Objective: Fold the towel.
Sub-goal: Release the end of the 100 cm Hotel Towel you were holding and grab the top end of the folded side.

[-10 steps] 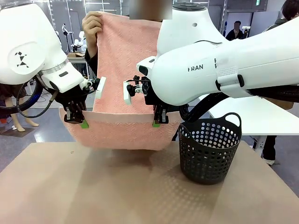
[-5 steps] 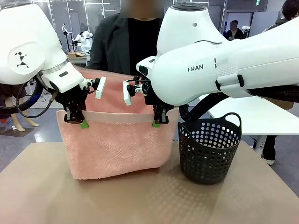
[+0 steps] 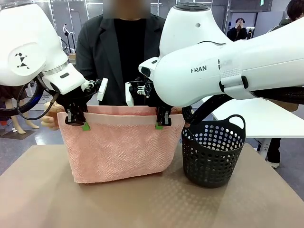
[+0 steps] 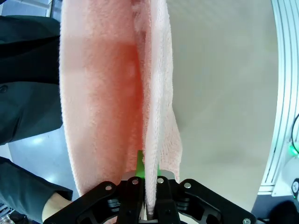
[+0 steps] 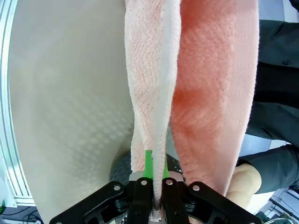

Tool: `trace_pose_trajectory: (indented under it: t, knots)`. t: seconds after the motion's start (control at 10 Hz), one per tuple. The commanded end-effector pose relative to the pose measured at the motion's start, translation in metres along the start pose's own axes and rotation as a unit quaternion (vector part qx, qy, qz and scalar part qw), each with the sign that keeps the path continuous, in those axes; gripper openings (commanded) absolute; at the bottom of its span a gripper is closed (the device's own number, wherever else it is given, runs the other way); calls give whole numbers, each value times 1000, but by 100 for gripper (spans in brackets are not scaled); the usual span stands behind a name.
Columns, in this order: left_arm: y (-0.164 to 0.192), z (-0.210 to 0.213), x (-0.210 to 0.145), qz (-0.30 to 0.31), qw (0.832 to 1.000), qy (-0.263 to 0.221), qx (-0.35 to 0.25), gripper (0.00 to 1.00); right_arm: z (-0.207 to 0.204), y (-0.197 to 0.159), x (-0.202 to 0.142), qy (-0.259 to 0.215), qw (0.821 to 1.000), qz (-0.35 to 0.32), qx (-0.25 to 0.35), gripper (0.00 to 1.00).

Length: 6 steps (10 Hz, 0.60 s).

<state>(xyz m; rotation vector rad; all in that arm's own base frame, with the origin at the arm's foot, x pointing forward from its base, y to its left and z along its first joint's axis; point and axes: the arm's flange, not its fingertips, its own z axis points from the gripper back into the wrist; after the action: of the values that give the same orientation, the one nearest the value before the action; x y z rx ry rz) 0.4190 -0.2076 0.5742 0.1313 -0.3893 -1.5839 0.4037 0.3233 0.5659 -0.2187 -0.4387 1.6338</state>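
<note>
Change: towel [image 3: 118, 152] now hangs doubled, far edge down at my level. My left gripper [image 3: 80, 124] & right gripper [image 3: 160, 125] clamped on top hem. First fold prob. done.

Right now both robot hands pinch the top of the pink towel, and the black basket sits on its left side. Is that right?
No. The basket stands on the right side of the towel, not the left; the front view shows it. The left hand and right hand do pinch the towel's top edge.
</note>
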Motion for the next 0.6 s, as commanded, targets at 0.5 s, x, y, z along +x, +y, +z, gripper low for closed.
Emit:
trace_pose_trajectory:
  t: [0.5]
  knots:
    - [0, 1, -1, 3, 1000, 0, 1, 0, 2, -1, 0, 0, 1000, 1, -5, 0]
